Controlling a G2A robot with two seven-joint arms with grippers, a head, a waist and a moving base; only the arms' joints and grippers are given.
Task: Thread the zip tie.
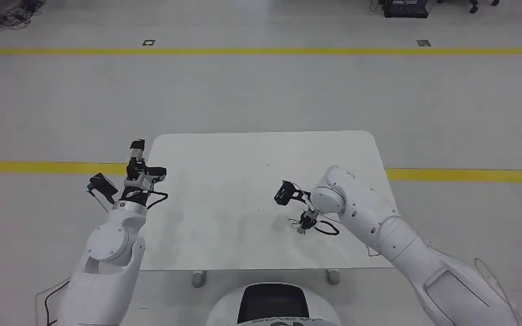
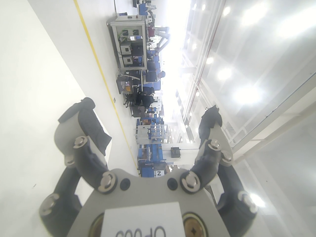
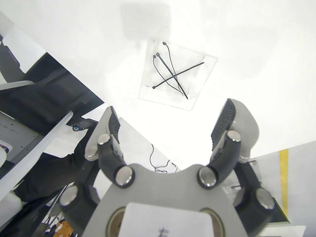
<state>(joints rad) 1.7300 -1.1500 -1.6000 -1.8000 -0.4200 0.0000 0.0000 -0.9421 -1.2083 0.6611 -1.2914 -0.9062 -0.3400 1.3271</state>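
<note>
Ahead of the right end effector (image 3: 170, 106), well apart from its fingertips, a clear tray (image 3: 200, 82) sits on the white bench (image 3: 74, 13) with a few black zip ties (image 3: 172, 75) lying in it. That end effector is spread wide and holds nothing. Seen from above, it (image 1: 303, 226) hangs over the bench's right half.

The left end effector (image 2: 149, 104) is also wide and bare. It waits at the bench's left edge (image 1: 136, 147), aimed out at the room.

About four ties lie flat and overlap. Most run lengthwise away from the right end effector, with their square heads at the far side of the tray and their thin tails drawn together at the nearer side. One tie crosses them, its long axis running roughly along the line between the two fingertips.

Each tie looks very light, thin and springy, probably with a smooth skin that slips in a pinch. Only the head seems stiff and thick. Lying flat and tangled, they offer little to grip, so a tie's head looks like the safest hold, which would leave the tail free to feed. The crossing tie, whose head lies clear of the others, seems the easiest to single out.
</note>
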